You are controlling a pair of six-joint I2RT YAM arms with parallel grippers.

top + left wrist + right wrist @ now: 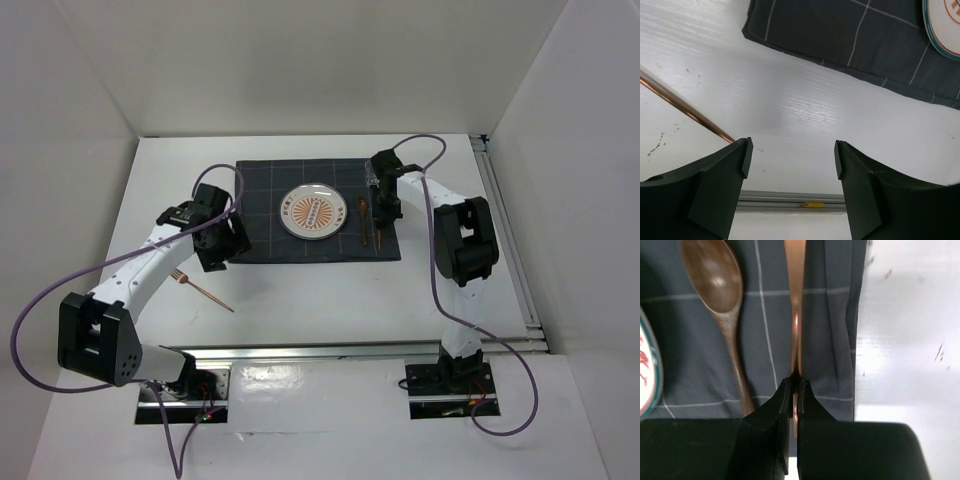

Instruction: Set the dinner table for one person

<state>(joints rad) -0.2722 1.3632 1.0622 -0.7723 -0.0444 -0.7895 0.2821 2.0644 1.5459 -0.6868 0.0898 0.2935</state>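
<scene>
On the white dinner table [330, 300] lies a dark grid-lined cloth [260, 200] with a patterned plate [313, 212] in its middle. A wooden spoon [715, 275] rests on the cloth to the right of the plate. Beside the spoon, my right gripper [795, 385] is shut on a slim copper utensil [796, 290], which lies lengthwise near the cloth's right edge. A copper fork [200, 288] lies on the bare table left of the cloth. My left gripper [792, 152] hangs open just right of the fork's handle [685, 107], with nothing between its fingers.
A grey metal rail [790, 200] runs along the table's near edge by the arm bases. White walls close in the back and both sides. Purple cables loop from both arms.
</scene>
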